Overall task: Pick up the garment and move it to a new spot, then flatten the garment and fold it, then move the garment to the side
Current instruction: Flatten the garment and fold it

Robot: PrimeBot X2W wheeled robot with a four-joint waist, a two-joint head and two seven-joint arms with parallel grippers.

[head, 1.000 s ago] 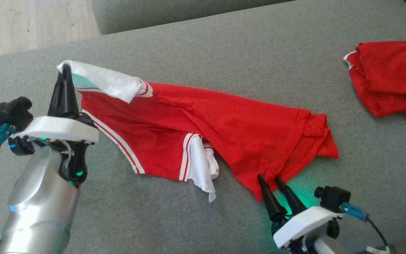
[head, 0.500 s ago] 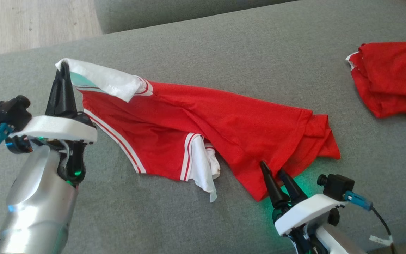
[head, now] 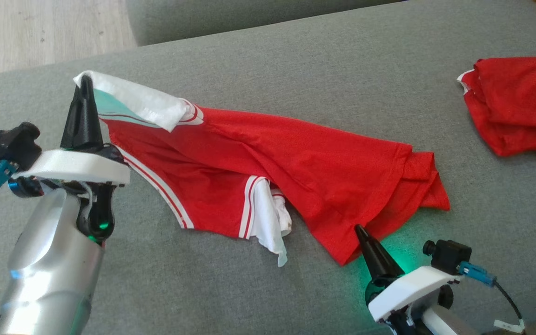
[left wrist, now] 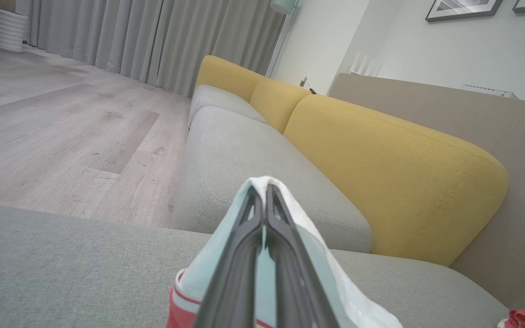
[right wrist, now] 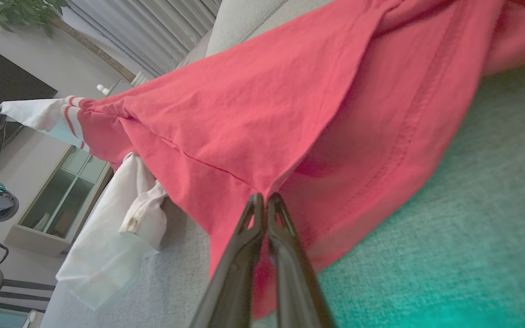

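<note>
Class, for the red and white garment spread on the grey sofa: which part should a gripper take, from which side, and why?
Take the garment by its near red hem, coming in low from the robot's side. There the cloth lifts off the cushion in a loose fold, so thin fingers can pinch its edge. The right gripper is shut on it there.

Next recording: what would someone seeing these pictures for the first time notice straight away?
The red shirt with white, striped sleeves lies stretched across the grey sofa, mid-picture in the head view. The left claw is shut on its white sleeve at the far left, and the right claw pinches its red hem at the near right. A second red garment lies bunched at the far right edge.
</note>
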